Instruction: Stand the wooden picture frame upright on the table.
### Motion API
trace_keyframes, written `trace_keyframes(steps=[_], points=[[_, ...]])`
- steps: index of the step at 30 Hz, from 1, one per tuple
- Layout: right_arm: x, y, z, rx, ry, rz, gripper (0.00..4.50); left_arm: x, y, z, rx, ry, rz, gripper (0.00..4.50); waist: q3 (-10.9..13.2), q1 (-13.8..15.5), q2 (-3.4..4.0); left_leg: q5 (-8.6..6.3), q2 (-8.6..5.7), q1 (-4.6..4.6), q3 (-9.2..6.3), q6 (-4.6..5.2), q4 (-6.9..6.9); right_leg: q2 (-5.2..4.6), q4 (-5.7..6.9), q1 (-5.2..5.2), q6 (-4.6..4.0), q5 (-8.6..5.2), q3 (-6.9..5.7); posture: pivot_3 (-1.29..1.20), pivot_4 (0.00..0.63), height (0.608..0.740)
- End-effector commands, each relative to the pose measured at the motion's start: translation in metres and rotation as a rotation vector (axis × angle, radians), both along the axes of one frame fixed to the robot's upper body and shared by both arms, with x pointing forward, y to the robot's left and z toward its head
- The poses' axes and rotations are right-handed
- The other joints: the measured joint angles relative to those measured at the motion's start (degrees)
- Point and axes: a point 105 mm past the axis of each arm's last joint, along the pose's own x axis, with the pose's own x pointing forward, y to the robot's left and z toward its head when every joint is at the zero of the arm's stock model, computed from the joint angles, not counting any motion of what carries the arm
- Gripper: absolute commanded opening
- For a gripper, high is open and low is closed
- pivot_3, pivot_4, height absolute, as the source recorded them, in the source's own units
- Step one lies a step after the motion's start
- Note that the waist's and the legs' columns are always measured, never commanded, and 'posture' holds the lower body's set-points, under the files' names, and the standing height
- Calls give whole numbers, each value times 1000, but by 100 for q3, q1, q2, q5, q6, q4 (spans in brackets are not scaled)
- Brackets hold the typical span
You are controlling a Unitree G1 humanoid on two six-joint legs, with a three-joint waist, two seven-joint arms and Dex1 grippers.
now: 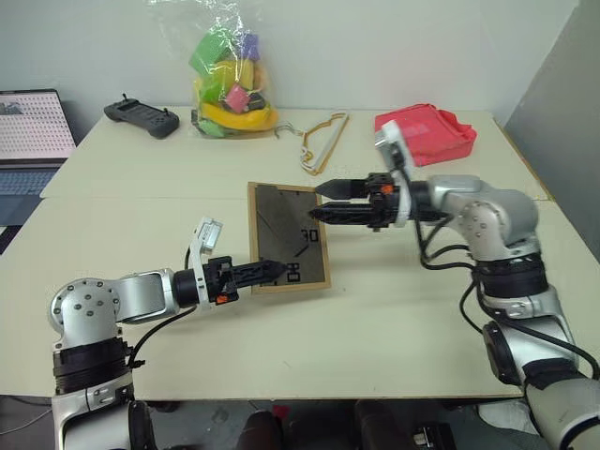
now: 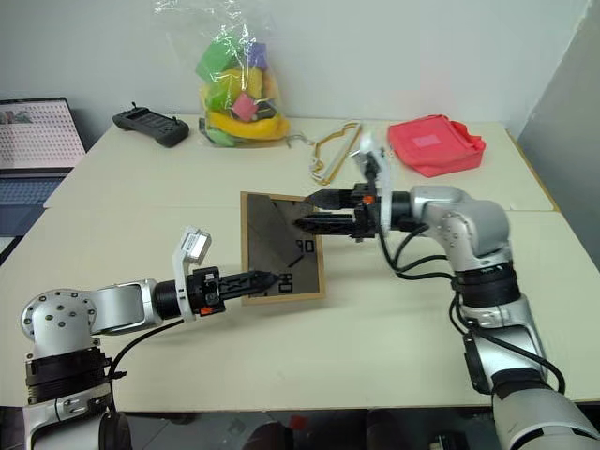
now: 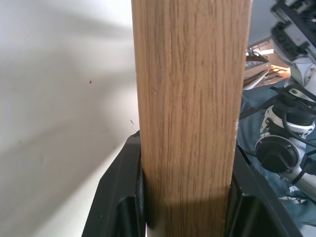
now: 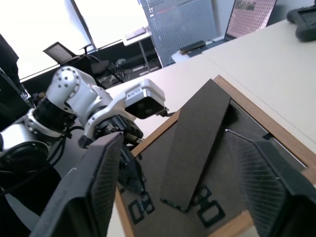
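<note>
The wooden picture frame (image 1: 288, 237) sits mid-picture in the head views, back side facing the camera — dark brown panel with the easel stand (image 4: 196, 143) showing as a long dark strip across it. It looks tipped up off the table (image 1: 375, 319) rather than lying flat, though I can't tell whether any edge is touching the top.

The left gripper (image 1: 272, 272) comes in from the lower left and is clamped on the frame's left edge, near the lower corner. In the left wrist view the light wood rail (image 3: 190, 113) runs straight up between the two black fingers (image 3: 121, 197), pinched tight on both sides.

The right gripper (image 1: 323, 202) reaches in from the right, pointing toward the left of the picture, with its fingers spread apart — one above the other, just at the frame's right edge and holding nothing. The right wrist view shows the back panel and stand sitting in the gap between its wide-set fingers (image 4: 94, 192).

Other stuff along the top of the picture: a black controller (image 1: 141, 117) upper left, a laptop (image 1: 33, 141) at the left edge, a clear bag of toys (image 1: 230, 84), a hanger (image 1: 323, 141) and a red pouch (image 1: 427, 133) upper right.
</note>
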Motion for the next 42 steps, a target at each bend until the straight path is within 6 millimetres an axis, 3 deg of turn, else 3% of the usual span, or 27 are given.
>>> trace_keyframes(steps=[1,5,10,16,18,22,25,28,32,36,39,42], points=[[2,20,8,-9,-90,11,4428,-2,-6,23,-13,-113,-38,1289,0,14,0,2,0,-7,-2,-3,1,-1,0,-5,0,0,-3,0,150,740],[5,34,-1,-48,-129,0,4428,-3,-8,24,-13,-123,-43,1289,0,12,0,9,1,-19,0,-17,1,-4,0,-18,0,0,-3,0,150,740],[-21,42,0,-13,-132,126,4428,-3,-8,23,-10,-121,-35,1289,0,17,0,10,0,-22,0,-19,2,-5,5,-23,0,0,-4,0,150,740],[-64,11,10,33,-14,315,4428,-6,-6,17,-19,-90,-43,1289,0,70,0,9,-1,-26,-1,-17,2,-7,1,-23,0,0,-7,0,150,740],[-63,1,7,18,-5,285,4428,-7,-7,16,-31,-76,-53,1289,0,73,0,2,-2,-24,-1,-4,2,-7,3,-23,0,0,-5,0,150,740],[-35,-22,5,0,-60,80,4428,-14,-10,15,-69,-42,-96,1289,0,57,0,-1,-1,-19,-3,3,2,-2,8,-23,0,0,-3,0,150,740],[-11,-57,8,-43,-230,-113,4428,-18,-14,16,-119,-9,-132,1289,1,74,-2,-2,-1,-22,-3,4,2,-2,3,-23,0,0,-4,0,150,740],[-4,-82,6,-104,-439,-200,4428,-21,-13,16,-156,32,-149,1289,3,124,-5,-2,-4,-27,1,4,2,-7,-5,-23,1,0,-3,0,150,740],[4,-104,-26,-350,-1083,-229,4428,-28,-16,23,-233,92,-187,1289,2,124,-7,-2,-2,-23,-1,4,2,-6,-3,-20,1,0,-3,0,150,740],[-1,-91,-36,-323,-1528,-158,4428,-33,-18,24,-252,125,-211,1289,7,85,-4,2,-4,-9,21,-2,3,-7,7,-20,4,1,18,0,150,740],[-2,-73,-38,-247,-1667,-129,4428,-37,-21,25,-256,126,-240,1289,7,10,-3,11,-1,0,22,-20,1,-1,12,-19,2,1,21,0,150,740],[-3,-56,-28,-137,-1749,-156,4428,-39,-23,24,-253,128,-252,1289,7,-5,-3,16,2,1,19,-29,-1,1,11,-19,1,1,20,0,150,740]])
